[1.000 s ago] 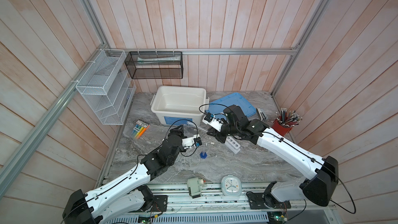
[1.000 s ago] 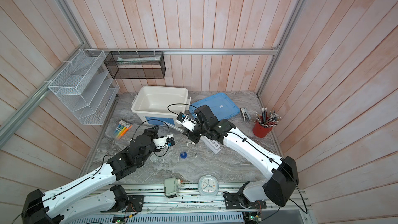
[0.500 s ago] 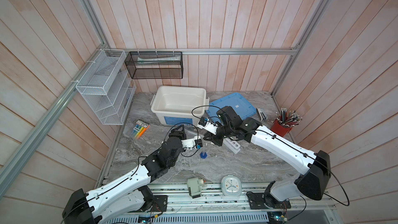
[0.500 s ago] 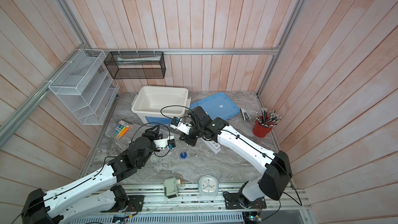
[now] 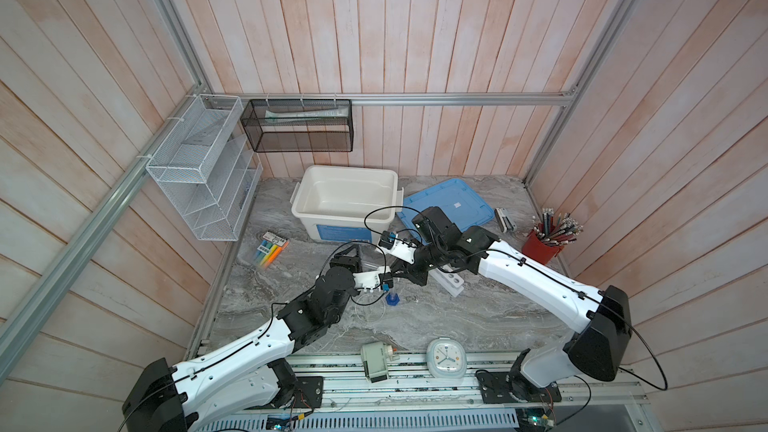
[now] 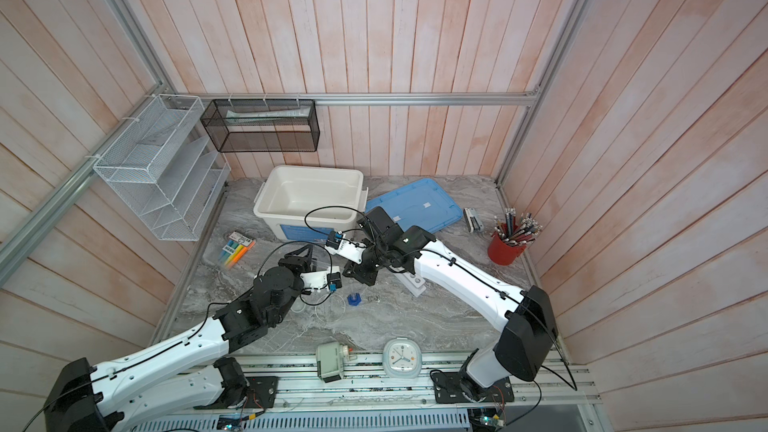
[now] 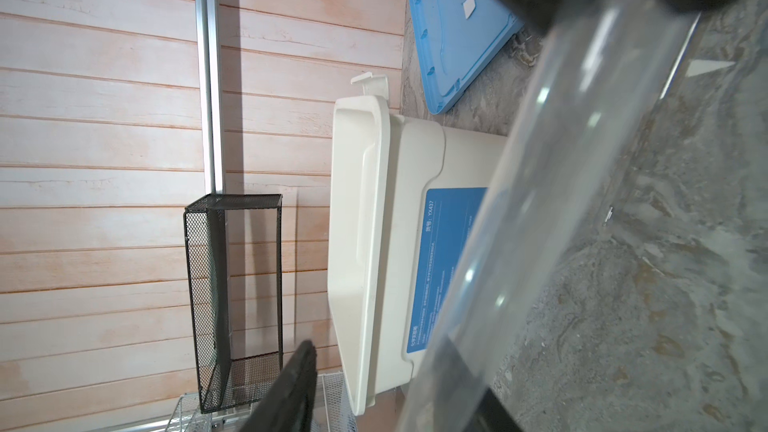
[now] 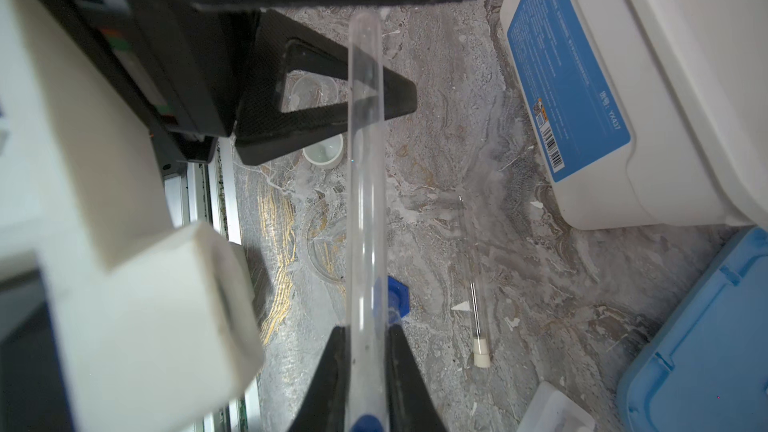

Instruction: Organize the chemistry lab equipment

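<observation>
My right gripper [image 8: 365,330] is shut on a thin clear tube [image 8: 365,180] near its blue cap and holds it above the table. The tube's far end reaches between the fingers of my left gripper [image 7: 382,359], which stand apart around it; the tube [image 7: 540,201] rests against one finger. In both top views the two grippers [image 5: 353,255] [image 5: 409,276] meet mid-table. Below them stand a blue-based cylinder [image 5: 392,298], a clear round dish [image 8: 324,243] and a small cup [image 8: 324,151]. A white-capped tube [image 8: 478,276] lies on the table. The white rack [image 5: 449,282] lies under the right arm.
An open white bin [image 5: 345,201] and its blue lid [image 5: 453,203] sit at the back. A red cup of pencils [image 5: 542,247] and a stapler [image 5: 505,220] are at the right, highlighters [image 5: 270,249] at the left, and a clock [image 5: 446,358] at the front edge.
My right gripper has moved the tube a little toward the front edge. The left gripper's fingers have narrowed around the tube's far end.
</observation>
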`<state>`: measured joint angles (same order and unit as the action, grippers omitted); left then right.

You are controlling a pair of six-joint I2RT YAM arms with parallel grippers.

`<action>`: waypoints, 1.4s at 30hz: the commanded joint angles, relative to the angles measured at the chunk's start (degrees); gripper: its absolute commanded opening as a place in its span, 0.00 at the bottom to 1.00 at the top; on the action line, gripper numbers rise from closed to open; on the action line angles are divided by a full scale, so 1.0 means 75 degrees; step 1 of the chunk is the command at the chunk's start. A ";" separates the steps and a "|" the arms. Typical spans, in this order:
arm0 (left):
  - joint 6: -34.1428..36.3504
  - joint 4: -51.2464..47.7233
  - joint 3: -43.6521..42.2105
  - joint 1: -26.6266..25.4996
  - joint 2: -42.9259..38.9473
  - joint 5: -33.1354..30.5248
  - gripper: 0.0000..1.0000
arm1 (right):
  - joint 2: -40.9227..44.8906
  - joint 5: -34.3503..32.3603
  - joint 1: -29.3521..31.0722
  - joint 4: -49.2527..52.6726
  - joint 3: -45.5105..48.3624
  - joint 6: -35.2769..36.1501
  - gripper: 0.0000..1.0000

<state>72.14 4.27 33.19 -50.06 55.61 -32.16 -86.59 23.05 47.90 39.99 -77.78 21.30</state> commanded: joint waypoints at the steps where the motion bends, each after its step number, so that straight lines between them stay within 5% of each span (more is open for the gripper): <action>1: -0.0218 -0.0089 0.0011 -0.0031 -0.0062 0.0021 0.44 | -0.0092 0.0208 0.0088 0.0213 -0.0264 0.0144 0.14; 13: -0.0357 -0.0317 0.0027 -0.0075 -0.0157 0.0091 0.30 | -0.0144 0.0257 0.0246 0.0392 -0.0459 0.0194 0.14; 17: -0.0257 -0.0049 -0.0052 -0.0105 -0.0157 0.0046 0.16 | -0.0115 0.0225 0.0264 0.0399 -0.0458 0.0222 0.14; 29: -0.0408 -0.0036 -0.0084 -0.0113 -0.0167 0.0102 0.13 | -0.0010 -0.0096 0.0270 0.0293 -0.0422 0.0192 0.20; 36: -0.1615 -0.0517 -0.0013 -0.0110 -0.0267 0.0281 0.12 | 0.0904 -0.0456 0.0047 -0.0658 -0.0055 -0.0316 0.32; 42: -0.3704 -0.0873 -0.0055 -0.0110 -0.0389 0.0773 0.11 | 0.2055 -0.0520 -0.0701 -0.1975 0.0550 -0.1013 0.38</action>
<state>55.64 -0.91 32.40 -50.70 54.17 -29.76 -75.22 19.88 45.19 32.42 -76.05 17.56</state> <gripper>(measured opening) 0.155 0.371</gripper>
